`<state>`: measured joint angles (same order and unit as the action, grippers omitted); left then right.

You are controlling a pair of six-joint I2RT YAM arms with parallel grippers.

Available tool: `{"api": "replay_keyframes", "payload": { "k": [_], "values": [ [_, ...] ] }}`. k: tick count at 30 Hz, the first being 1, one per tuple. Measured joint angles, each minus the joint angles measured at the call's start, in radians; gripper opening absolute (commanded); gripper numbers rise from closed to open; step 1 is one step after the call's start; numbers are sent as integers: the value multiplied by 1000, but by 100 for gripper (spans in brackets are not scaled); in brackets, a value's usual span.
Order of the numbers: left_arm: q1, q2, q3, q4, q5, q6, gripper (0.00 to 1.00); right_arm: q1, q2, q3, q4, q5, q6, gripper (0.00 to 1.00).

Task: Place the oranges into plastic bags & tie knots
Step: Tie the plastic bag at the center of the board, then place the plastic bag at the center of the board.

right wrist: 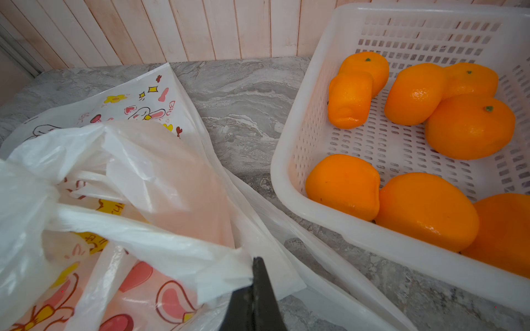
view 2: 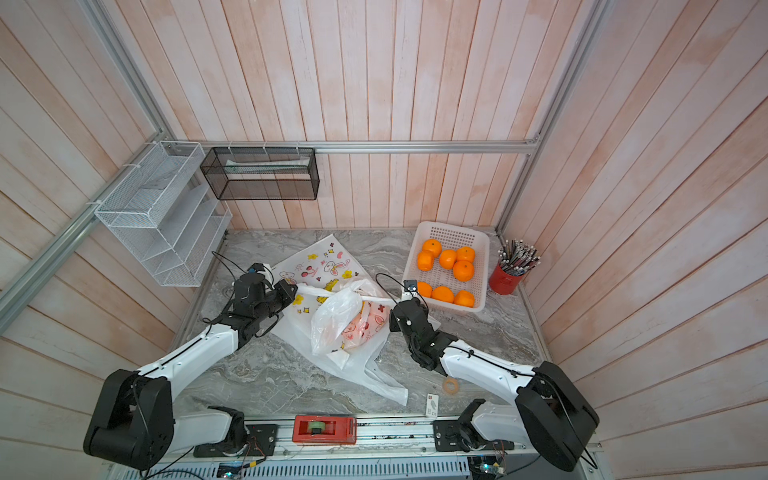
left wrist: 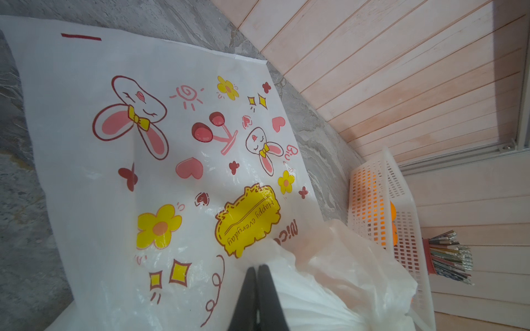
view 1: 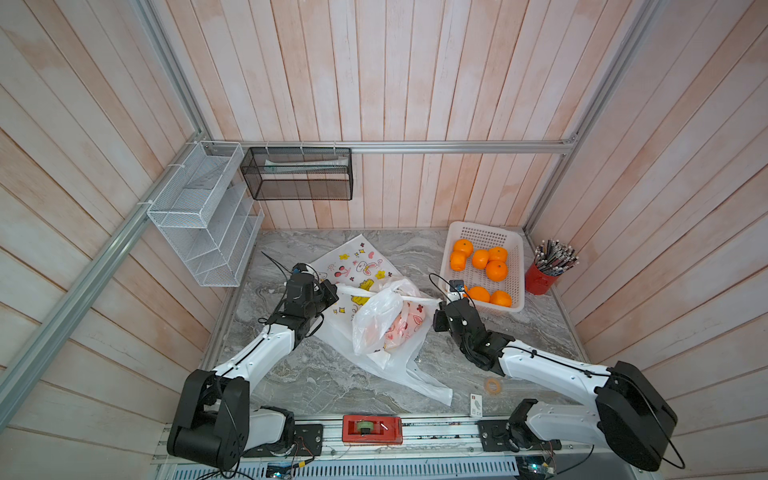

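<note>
A filled plastic bag (view 1: 376, 322) stands mid-table, and the oranges inside show as a peach glow (view 2: 353, 328). Its two white handle strips are pulled taut sideways over its mouth. My left gripper (view 1: 337, 289) (left wrist: 256, 268) is shut on one bunched strip (left wrist: 301, 295). On the opposite side, my right gripper (view 1: 441, 302) (right wrist: 255, 262) pinches the end of the other strip (right wrist: 172, 249). Whether the strips form a knot I cannot tell. Two flat bags lie beneath it, one printed side up (view 1: 357, 262) (left wrist: 172, 143). Several loose oranges (view 1: 496, 270) (right wrist: 470, 126) lie in the white basket (view 1: 453, 237) (right wrist: 286, 160).
A red cup of pencils (view 1: 540, 278) stands right of the basket. At the front edge are a red tape dispenser (view 1: 372, 430), a small card (view 1: 476, 405) and a tape ring (view 1: 493, 386). White (view 1: 208, 216) and black (view 1: 297, 174) wire racks hang on the walls.
</note>
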<state>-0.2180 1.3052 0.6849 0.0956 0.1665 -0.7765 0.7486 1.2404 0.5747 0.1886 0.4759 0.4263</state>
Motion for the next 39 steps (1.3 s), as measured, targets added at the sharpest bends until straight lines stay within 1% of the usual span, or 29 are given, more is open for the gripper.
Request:
{"api": "replay_keyframes", "payload": {
  "k": [5, 11, 13, 17, 22, 25, 31, 36, 39],
  "values": [
    [3, 0, 0, 10, 0, 9, 0, -23, -5, 3, -1, -31, -1, 0],
    [18, -2, 25, 13, 17, 21, 0, -47, -89, 5, 40, -97, -80, 0],
    [19, -2, 69, -2, 29, 29, 0, -69, -99, 42, 31, -110, -109, 0],
    [21, -3, 209, -11, 60, 48, 0, -141, -96, 154, 18, -151, -165, 0],
    [20, 26, 357, -6, 113, 61, 0, -240, -52, 275, 37, -211, -229, 0],
    [16, 89, 425, 2, 135, 67, 0, -306, 6, 341, 58, -264, -261, 0],
    [5, 306, 607, 10, 167, 89, 0, -434, 190, 515, 83, -371, -297, 0],
    [-29, 473, 741, 25, 162, 107, 0, -524, 342, 640, 89, -433, -297, 0],
    [-50, 558, 813, 30, 139, 121, 0, -563, 425, 701, 88, -461, -296, 0]
  ]
}}
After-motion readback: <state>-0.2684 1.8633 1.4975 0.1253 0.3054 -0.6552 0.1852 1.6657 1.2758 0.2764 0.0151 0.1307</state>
